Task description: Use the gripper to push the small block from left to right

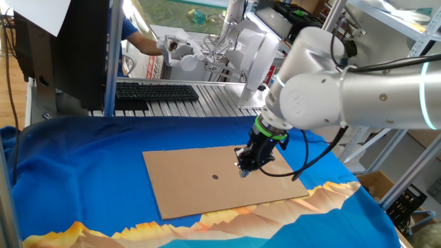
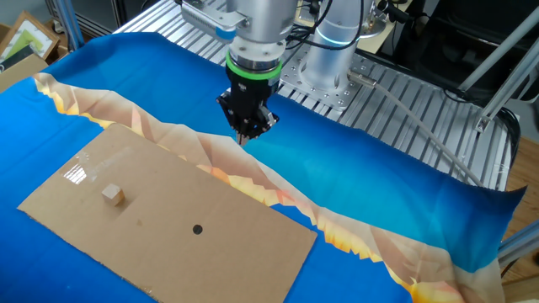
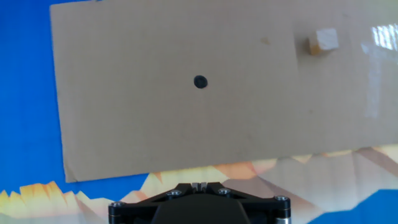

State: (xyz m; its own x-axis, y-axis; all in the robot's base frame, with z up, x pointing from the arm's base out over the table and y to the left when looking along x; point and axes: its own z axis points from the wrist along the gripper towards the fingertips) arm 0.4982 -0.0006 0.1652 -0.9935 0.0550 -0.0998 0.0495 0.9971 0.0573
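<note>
The small block [image 2: 114, 195] is a tiny tan cube on the brown cardboard sheet [image 2: 219, 252], toward one short end of it. In the hand view the small block [image 3: 323, 41] lies at the upper right, well away from the fingertips. The gripper [image 2: 244, 136], black with a green ring above it, hangs over the patterned cloth just past the sheet's long edge, apart from the block. Its jaws are shut on nothing, seen pressed together at the gripper [image 3: 200, 185]. In the one fixed view the gripper [image 1: 242, 172] stands over the sheet's right part, and the block does not show there.
A black dot [image 3: 199, 81] marks the middle of the cardboard. A blue cloth [image 1: 83, 179] with orange-white print covers the table. A keyboard [image 1: 155, 91] and a monitor stand at the back. The slatted metal table top [image 2: 421, 109] and the arm's base lie behind the cloth.
</note>
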